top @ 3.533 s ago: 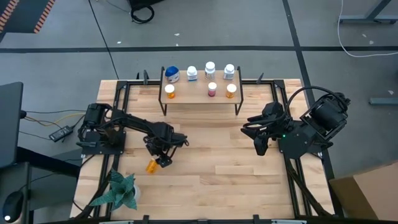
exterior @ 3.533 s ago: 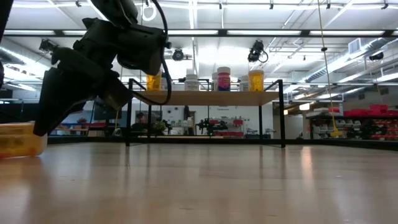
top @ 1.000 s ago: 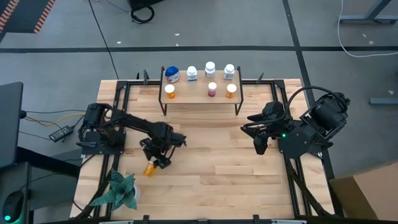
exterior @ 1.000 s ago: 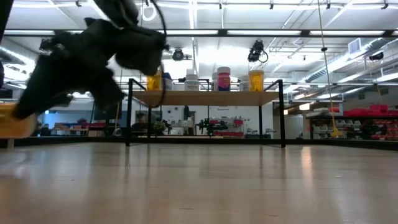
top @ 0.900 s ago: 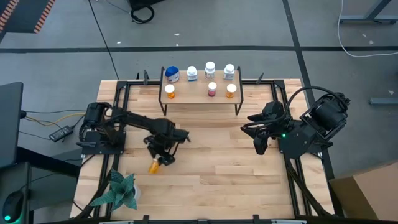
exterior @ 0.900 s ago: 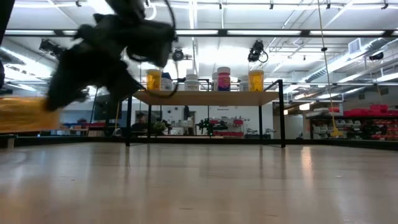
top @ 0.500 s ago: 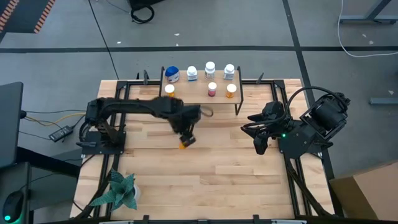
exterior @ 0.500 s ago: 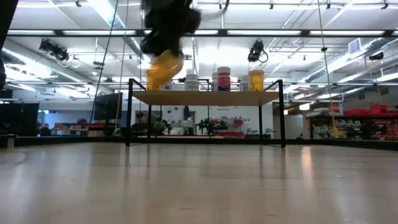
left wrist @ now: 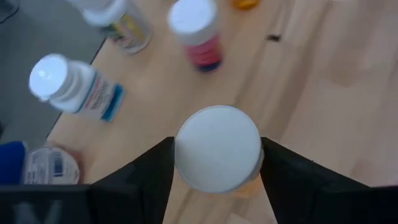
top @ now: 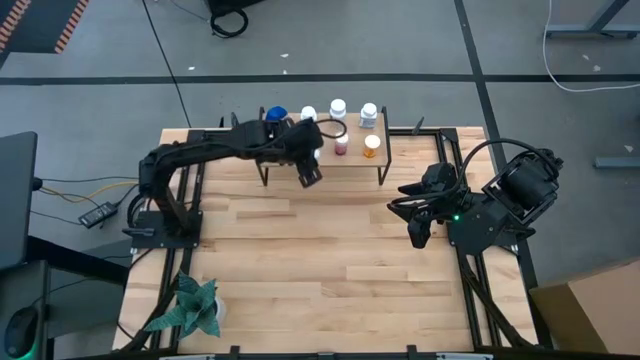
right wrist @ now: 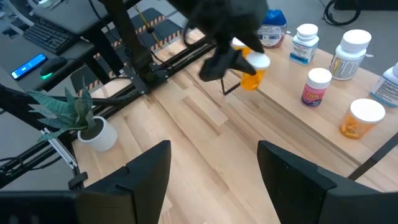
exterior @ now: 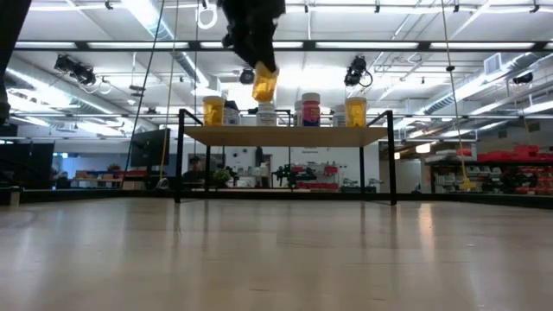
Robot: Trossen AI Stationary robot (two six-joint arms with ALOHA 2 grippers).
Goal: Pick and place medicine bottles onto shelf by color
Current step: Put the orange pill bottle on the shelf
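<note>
While its two dark fingers (left wrist: 149,171) clamp the sides of an orange bottle (left wrist: 217,149), the left gripper (top: 309,172) hangs in the air over the front edge of the shelf (top: 325,158). In the left wrist view the bottle's white cap (left wrist: 216,147) faces the camera squarely, so its long axis runs along the gripper's own line, cap toward the wrist and orange body pointing away. In the low view the bottle (exterior: 264,85) is above the shelf board (exterior: 285,136), tilted, clear of the board and higher than the bottles standing there. The right wrist view shows the same bottle (right wrist: 252,70) slanted, its cap out to one side, held just off the shelf's near edge. On the shelf stand an orange bottle (exterior: 212,111) near the left end, a dark red bottle (top: 341,144) at the middle and another orange bottle (top: 371,144) toward the right end; behind these are white bottles (top: 338,109) and one with a blue lid (top: 273,114). All stand upright. The left arm (top: 200,155) reaches from its base across the table's left side. The right gripper (top: 416,232) waits over the table's right side, well apart from the shelf, its fingers (right wrist: 146,168) spread with nothing between them. A plant (top: 195,305) sits at the table's front left corner.
</note>
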